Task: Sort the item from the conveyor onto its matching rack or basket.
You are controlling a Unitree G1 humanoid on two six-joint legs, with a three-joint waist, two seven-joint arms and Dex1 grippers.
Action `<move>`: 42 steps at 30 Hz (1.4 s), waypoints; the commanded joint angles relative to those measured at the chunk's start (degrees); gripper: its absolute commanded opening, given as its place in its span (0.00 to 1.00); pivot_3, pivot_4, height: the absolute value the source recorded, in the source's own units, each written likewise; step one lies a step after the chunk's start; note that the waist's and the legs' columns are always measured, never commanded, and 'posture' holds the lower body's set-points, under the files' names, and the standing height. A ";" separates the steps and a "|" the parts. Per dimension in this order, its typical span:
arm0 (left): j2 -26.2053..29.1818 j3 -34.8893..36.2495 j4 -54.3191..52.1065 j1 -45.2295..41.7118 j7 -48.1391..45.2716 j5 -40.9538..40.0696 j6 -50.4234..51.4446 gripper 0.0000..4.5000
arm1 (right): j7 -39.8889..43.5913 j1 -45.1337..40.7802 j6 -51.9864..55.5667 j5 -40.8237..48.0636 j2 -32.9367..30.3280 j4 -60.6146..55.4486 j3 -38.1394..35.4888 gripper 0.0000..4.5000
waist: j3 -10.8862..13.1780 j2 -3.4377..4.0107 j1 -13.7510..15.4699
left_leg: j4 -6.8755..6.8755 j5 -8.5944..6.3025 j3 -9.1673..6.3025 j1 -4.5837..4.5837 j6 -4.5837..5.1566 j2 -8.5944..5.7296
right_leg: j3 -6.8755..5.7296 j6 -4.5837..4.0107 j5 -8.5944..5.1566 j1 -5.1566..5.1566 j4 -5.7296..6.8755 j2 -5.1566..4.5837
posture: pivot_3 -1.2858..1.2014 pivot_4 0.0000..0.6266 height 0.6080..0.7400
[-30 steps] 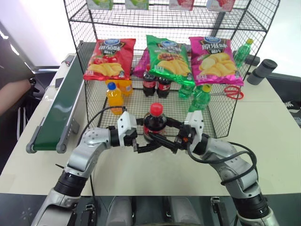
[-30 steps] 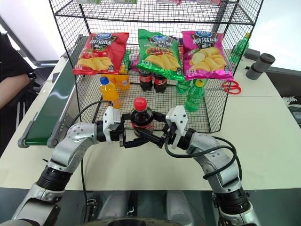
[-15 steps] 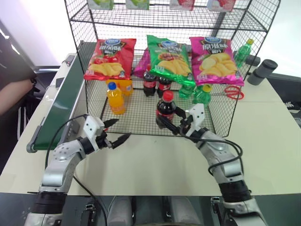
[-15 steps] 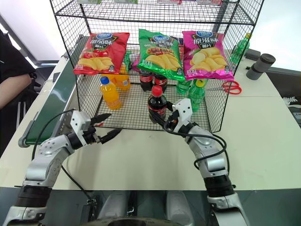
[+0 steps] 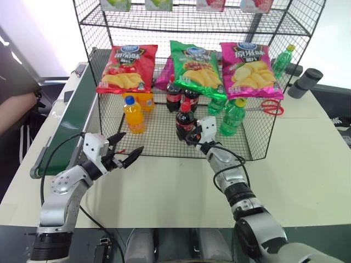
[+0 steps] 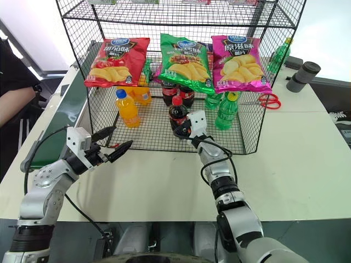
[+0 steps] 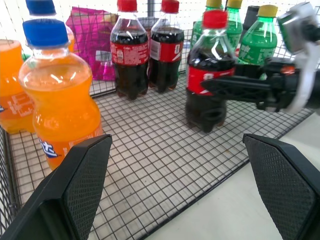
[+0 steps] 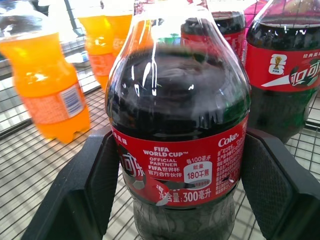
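We read the cola bottle's (image 8: pixel 177 135) red label as "Coke", "FIFA WORLD CUP", "OFFICIAL PARTNER", with Chinese characters and "300" at the bottom edge; a second cola bottle (image 8: pixel 285 75) beside it carries a trophy emblem and white Chinese script. The orange soda bottle (image 7: pixel 59 95) shows a blue logo too cut off for us to read. The three chip bags (image 5: pixel 192 68) hanging on the rack carry Chinese print we cannot make out. The cola bottle stands upright, long axis vertical, red cap (image 7: pixel 215 19) up, base on the grid floor of the basket (image 5: pixel 159 143), in front of two more cola bottles and left of the green bottles (image 5: pixel 233 115). The right pincer (image 5: pixel 189 135) is clamped on it at label height. The left pincer (image 5: pixel 127 153) hangs over the desk (image 5: pixel 164 186) outside the basket's front wall, fingers apart and empty, beside the conveyor (image 5: pixel 68 129).
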 commanded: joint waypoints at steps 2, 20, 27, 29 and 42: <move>-0.20 -1.19 -1.99 -0.33 -0.25 -0.43 -0.27 0.99 | 0.16 -4.46 -5.23 0.00 0.82 4.64 -1.97 0.65 | 0.00 0.00 -0.11 | 0.00 0.00 0.01 0.00 0.00 0.00 | 0.00 0.00 0.00 0.00 0.00 -0.01 | 0.52 0.24 1.00; 0.80 -1.77 -2.08 -1.92 0.86 -0.19 2.35 1.00 | 7.37 5.92 -6.55 -0.25 -4.82 -9.88 -1.78 0.99 | -0.02 0.04 -1.23 | -0.03 0.00 -0.01 0.01 -0.02 -0.02 | 0.01 0.00 0.00 0.02 0.01 -0.13 | 0.52 0.24 1.00; 3.48 -0.30 0.22 -2.36 0.52 0.82 3.03 1.00 | 17.71 21.71 9.95 8.44 -17.63 -37.12 -3.44 0.99 | 0.00 0.10 -1.10 | -0.07 -0.01 -0.05 0.02 -0.01 -0.01 | 0.01 -0.01 0.00 0.03 -0.02 -0.14 | 0.52 0.24 1.00; 4.46 0.42 1.06 -2.16 0.53 1.37 2.19 1.00 | 19.23 25.92 14.53 11.28 -22.43 -43.63 -6.02 0.99 | 0.00 0.14 -1.11 | -0.08 -0.01 -0.05 0.02 -0.01 -0.01 | 0.01 -0.02 -0.01 0.04 -0.04 -0.15 | 0.52 0.24 1.00; 7.53 3.71 5.81 1.07 -2.26 1.11 -0.85 1.00 | 23.82 40.36 27.04 21.35 -35.42 -60.44 -18.21 0.99 | -0.02 0.19 -0.92 | -0.10 -0.01 -0.05 0.08 0.00 0.01 | 0.03 -0.21 -0.11 0.12 -0.14 -0.15 | 0.52 0.24 1.00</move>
